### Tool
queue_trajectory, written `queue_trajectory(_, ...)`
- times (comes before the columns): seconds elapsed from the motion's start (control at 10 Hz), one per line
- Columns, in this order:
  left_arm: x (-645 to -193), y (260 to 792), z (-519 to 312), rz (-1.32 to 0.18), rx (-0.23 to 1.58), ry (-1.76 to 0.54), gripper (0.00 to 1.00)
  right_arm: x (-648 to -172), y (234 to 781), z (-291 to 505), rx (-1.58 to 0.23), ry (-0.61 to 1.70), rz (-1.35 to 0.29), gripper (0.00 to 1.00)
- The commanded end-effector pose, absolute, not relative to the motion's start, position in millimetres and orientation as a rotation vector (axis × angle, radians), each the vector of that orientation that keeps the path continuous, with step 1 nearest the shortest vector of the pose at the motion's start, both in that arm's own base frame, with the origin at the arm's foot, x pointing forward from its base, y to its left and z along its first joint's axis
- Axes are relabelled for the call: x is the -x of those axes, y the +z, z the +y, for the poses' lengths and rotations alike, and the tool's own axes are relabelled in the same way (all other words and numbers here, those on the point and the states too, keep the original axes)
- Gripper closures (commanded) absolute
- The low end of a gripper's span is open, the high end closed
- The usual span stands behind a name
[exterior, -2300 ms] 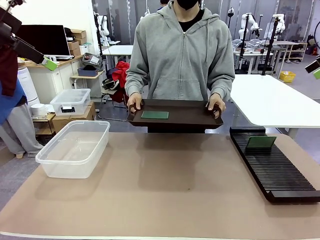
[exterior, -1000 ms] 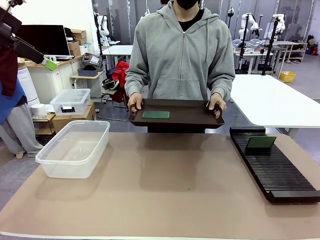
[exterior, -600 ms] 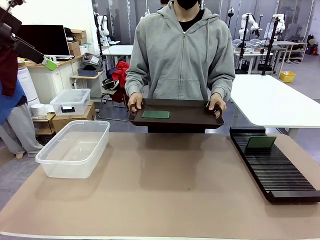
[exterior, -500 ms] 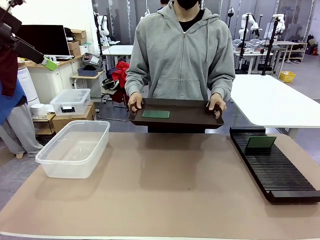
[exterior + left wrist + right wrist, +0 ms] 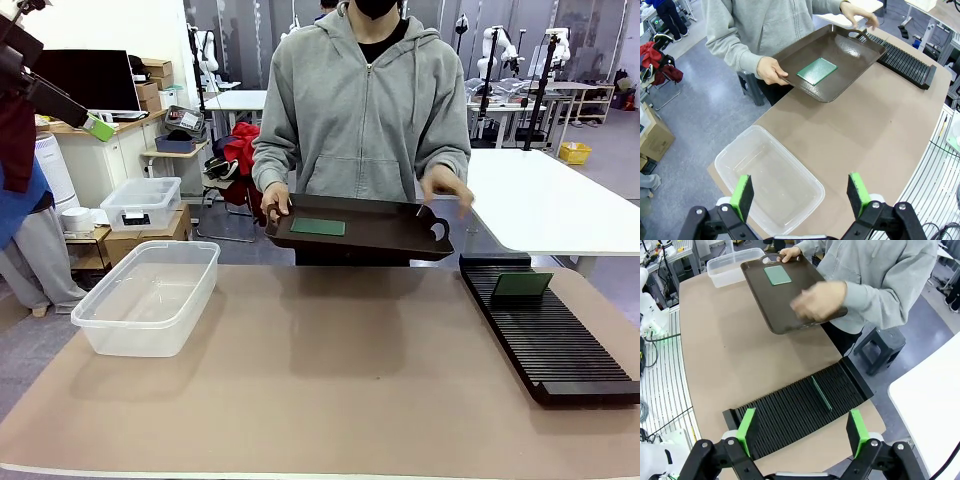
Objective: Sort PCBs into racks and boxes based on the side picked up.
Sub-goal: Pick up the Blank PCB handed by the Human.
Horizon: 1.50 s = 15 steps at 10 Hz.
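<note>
One green PCB (image 5: 318,227) lies flat on a dark brown tray (image 5: 390,240) that the person holds above the table's far edge by one hand (image 5: 275,208). Their other hand (image 5: 446,190) hovers off the tray's handle. Another PCB (image 5: 522,284) stands upright in the far slots of the long black rack (image 5: 550,340) on the right. The clear tub (image 5: 150,295) sits on the left with nothing in it. My left gripper (image 5: 800,196) hangs open high over the tub (image 5: 770,182). My right gripper (image 5: 802,432) hangs open high over the rack (image 5: 790,415) and its standing PCB (image 5: 821,392).
A smaller lidded clear box (image 5: 142,203) sits on cartons beyond the table's left end. A white table (image 5: 540,200) stands at the far right, and a grey stool (image 5: 881,347) stands by the rack's far end. Brown tabletop (image 5: 340,370) lies between tub and rack.
The person's hand on the picture's right has let go of the tray handle and lifted. The tray has shifted slightly right. My left gripper stays still and my right gripper has moved sideways and slightly up, both open.
</note>
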<state>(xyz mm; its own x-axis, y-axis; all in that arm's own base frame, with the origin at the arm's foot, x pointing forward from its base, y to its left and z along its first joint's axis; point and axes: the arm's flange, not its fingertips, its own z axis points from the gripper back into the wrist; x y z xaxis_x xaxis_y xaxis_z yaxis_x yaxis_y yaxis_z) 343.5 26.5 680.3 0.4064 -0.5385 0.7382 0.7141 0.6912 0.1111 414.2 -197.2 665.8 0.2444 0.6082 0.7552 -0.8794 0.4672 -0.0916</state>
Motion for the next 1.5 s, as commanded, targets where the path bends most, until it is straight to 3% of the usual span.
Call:
queue_trajectory(0.0, -343.7, 678.4, 27.2, -0.844, 0.241, -0.799, 0.0, -414.5, 665.8, -197.9, -0.386, 1.048, -0.822, 0.07)
queue_trajectory(1.4, -343.7, 678.4, 27.2, -0.844, 0.241, -0.799, 0.0, -414.5, 665.8, -197.9, -0.386, 1.048, -0.822, 0.07)
